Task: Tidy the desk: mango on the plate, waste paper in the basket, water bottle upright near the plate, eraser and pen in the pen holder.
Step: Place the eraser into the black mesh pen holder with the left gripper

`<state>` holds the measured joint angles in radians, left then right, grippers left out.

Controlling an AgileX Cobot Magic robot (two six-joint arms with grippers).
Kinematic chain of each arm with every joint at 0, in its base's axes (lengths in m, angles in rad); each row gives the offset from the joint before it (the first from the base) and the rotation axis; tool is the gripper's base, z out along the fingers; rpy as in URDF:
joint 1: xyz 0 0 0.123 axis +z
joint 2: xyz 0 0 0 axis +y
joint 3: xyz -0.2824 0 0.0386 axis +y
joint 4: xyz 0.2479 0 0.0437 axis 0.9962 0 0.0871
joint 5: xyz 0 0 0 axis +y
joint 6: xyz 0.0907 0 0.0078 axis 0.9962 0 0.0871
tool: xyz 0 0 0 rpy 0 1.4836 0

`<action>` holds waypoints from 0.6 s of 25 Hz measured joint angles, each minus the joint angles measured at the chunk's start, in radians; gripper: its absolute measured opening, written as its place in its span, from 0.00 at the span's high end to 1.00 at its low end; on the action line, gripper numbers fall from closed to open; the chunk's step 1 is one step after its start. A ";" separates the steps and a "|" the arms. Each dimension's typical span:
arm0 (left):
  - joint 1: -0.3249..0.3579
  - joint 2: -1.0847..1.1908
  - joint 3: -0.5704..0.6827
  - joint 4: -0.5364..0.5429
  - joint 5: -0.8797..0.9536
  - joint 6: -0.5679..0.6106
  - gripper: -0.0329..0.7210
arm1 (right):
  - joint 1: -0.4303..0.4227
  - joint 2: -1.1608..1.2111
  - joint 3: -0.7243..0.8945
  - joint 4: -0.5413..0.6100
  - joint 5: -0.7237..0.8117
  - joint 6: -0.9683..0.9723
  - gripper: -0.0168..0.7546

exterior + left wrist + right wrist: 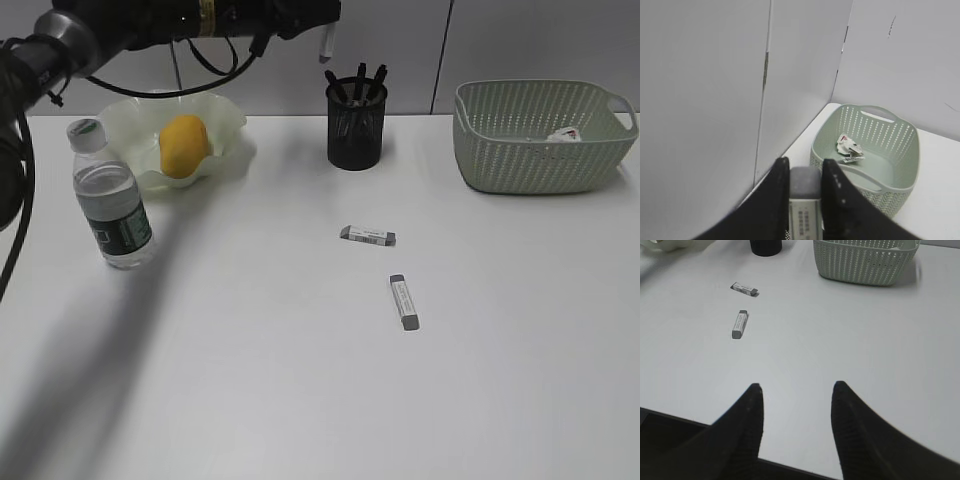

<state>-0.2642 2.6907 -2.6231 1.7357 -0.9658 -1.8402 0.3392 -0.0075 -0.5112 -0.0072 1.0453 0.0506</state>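
Holding an eraser (805, 202) between narrowly parted jaws above the pen holder (354, 125), the left gripper (805, 182) risks dropping it outside if misaligned; the right gripper (796, 405) stands half-open, empty.

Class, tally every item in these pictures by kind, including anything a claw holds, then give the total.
Erasers: 3, two on the desk at and, one in the left claw
Pens: 3
Mango: 1
Plate: 1
Water bottle: 1
Pen holder: 1
Basket: 1
Waste paper: 1
Total: 12
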 joint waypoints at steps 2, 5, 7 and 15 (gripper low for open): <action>-0.003 0.000 0.000 0.001 0.001 -0.001 0.77 | 0.000 0.000 0.000 0.000 0.000 0.000 0.51; -0.003 -0.002 0.000 -0.011 -0.002 -0.004 0.77 | 0.000 0.000 0.000 0.000 0.000 0.000 0.51; 0.007 -0.009 0.000 -0.021 -0.028 -0.005 0.77 | 0.000 0.000 0.000 0.000 0.000 0.000 0.51; 0.092 -0.098 0.000 0.001 -0.148 -0.134 0.77 | 0.000 0.000 0.000 0.000 0.000 0.000 0.51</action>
<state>-0.1723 2.5929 -2.6234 1.7369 -1.1134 -1.9739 0.3392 -0.0075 -0.5112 -0.0072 1.0453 0.0506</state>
